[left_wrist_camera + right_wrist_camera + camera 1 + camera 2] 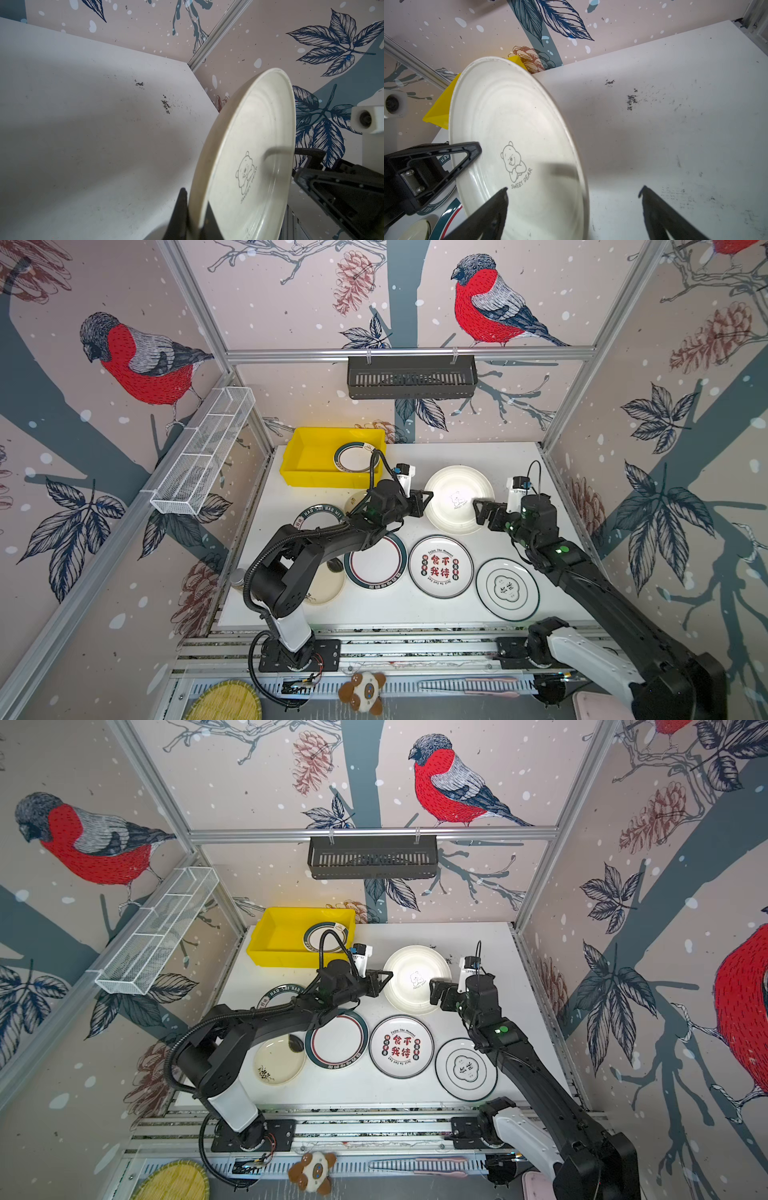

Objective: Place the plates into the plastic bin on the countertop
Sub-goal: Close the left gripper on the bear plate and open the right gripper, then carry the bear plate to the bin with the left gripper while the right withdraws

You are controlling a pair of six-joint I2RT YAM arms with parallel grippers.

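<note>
A cream plate with a bear motif (457,497) (415,977) hangs above the countertop (478,456). My left gripper (426,502) (195,207) is shut on its left rim. My right gripper (478,510) (573,190) stands open at the plate's (512,128) right rim, one finger over it and one beyond its edge. The yellow plastic bin (324,479) (282,957) at the back left holds one green-rimmed plate (356,457). On the countertop lie a plate with red writing (440,566), a flower-emblem plate (507,589) and a teal-rimmed plate (376,562).
Three more plates (316,516) (324,585) lie partly under the left arm. A black slotted basket (411,377) and a white wire basket (208,452) hang on the walls. A woven yellow disc (224,701) and a plush toy (363,691) lie in front of the rails.
</note>
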